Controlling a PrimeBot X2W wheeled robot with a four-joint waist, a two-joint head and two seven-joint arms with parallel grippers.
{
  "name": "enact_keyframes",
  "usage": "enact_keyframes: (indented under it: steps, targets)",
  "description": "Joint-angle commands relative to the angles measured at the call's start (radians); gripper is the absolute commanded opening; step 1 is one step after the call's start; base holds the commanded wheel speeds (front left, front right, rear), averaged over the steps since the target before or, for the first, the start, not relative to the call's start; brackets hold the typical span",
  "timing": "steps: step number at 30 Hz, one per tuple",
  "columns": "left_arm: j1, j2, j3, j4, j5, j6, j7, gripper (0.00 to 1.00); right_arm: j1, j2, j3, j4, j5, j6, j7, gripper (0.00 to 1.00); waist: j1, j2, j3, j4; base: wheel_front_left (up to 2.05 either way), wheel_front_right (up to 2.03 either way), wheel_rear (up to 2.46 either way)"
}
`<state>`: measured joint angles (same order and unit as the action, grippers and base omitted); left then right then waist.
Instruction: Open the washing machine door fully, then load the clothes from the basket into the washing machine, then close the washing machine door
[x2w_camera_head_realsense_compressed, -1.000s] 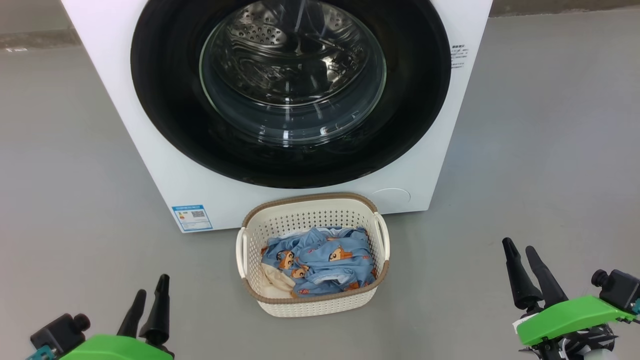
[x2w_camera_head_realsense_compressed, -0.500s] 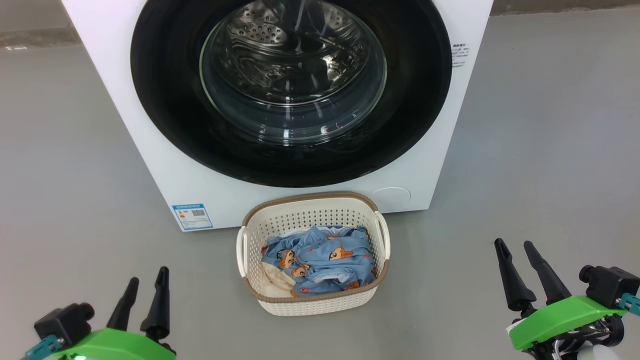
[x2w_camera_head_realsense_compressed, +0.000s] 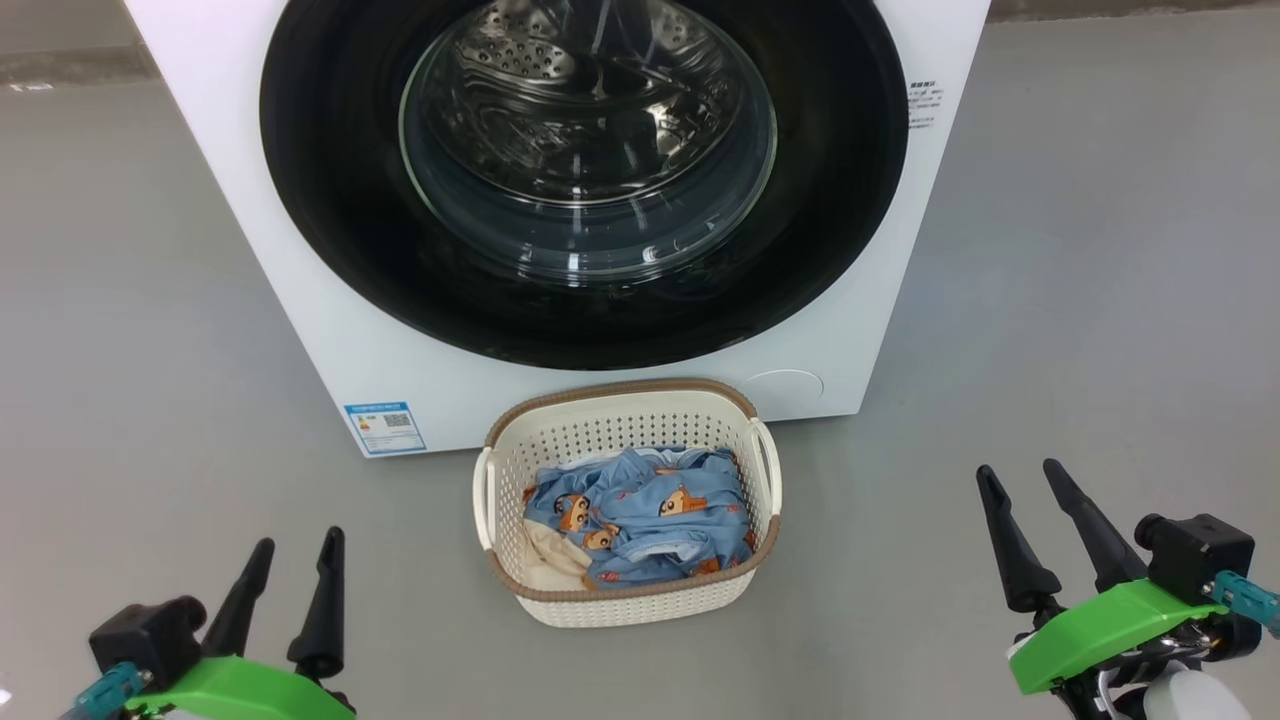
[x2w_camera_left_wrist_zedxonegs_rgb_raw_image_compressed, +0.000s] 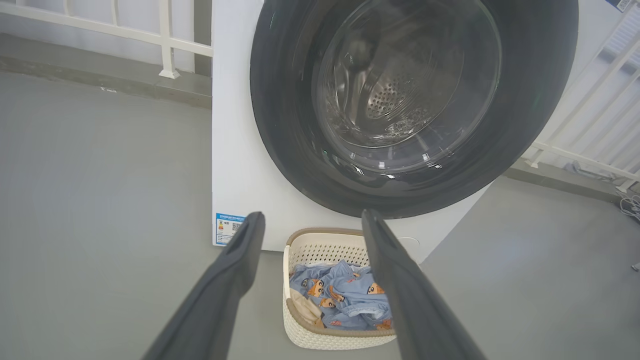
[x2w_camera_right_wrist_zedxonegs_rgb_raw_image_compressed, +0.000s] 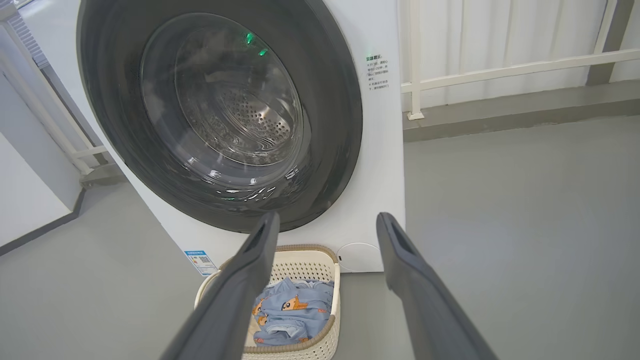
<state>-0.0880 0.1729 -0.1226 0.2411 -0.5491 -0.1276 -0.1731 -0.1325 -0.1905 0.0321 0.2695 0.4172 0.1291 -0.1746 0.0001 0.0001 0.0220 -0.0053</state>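
Glossy black washing machine door (x2w_camera_head_realsense_compressed: 585, 180) seen shut, upper centre. Blue animal-print clothes (x2w_camera_head_realsense_compressed: 640, 525) heaped in cream perforated basket (x2w_camera_head_realsense_compressed: 620, 392), lower centre. Left gripper (x2w_camera_head_realsense_compressed: 299, 540), right gripper (x2w_camera_head_realsense_compressed: 1018, 467) held spread.

The washing machine (x2w_camera_head_realsense_compressed: 400, 390) is white, its door (x2w_camera_head_realsense_compressed: 330, 200) glossy black; the perforated basket (x2w_camera_head_realsense_compressed: 620, 605) is cream with brown rim; light blue clothes (x2w_camera_head_realsense_compressed: 650, 515) carry orange-brown, seemingly animal, prints.

You have bare floor (x2w_camera_head_realsense_compressed: 1050, 300) on both sides of the basket (x2w_camera_head_realsense_compressed: 630, 608); ahead, the closed washing machine door (x2w_camera_head_realsense_compressed: 330, 200) bars the way in.
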Motion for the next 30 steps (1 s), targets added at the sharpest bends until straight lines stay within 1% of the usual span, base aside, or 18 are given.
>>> enact_keyframes:
  steps: [1,13,26,30]
  targets:
    - [-0.050,0.028,0.021,-0.031,0.044,-0.002,-0.018,1.00,-0.048,-0.021,0.026,-0.024,-0.042,0.001,-0.018,1.00,-0.0001,-0.0001,-0.002,-0.001,0.00,0.00,0.00]
    - [-0.049,0.048,0.001,-0.028,0.166,-0.003,-0.054,1.00,-0.053,-0.032,0.038,-0.014,-0.156,0.001,-0.053,1.00,-0.0001,-0.0001,-0.011,-0.002,0.00,0.00,0.00]
    - [-0.054,0.052,0.017,-0.008,0.285,-0.003,-0.089,1.00,-0.060,-0.034,0.032,0.002,-0.233,0.002,-0.087,1.00,-0.0001,-0.0001,-0.012,0.004,0.00,0.00,0.00]
    - [-0.055,0.042,0.040,0.002,0.290,-0.003,-0.089,1.00,-0.060,-0.022,0.006,0.017,-0.233,0.002,-0.087,1.00,-0.0001,-0.0001,-0.012,0.006,0.00,0.00,0.00]
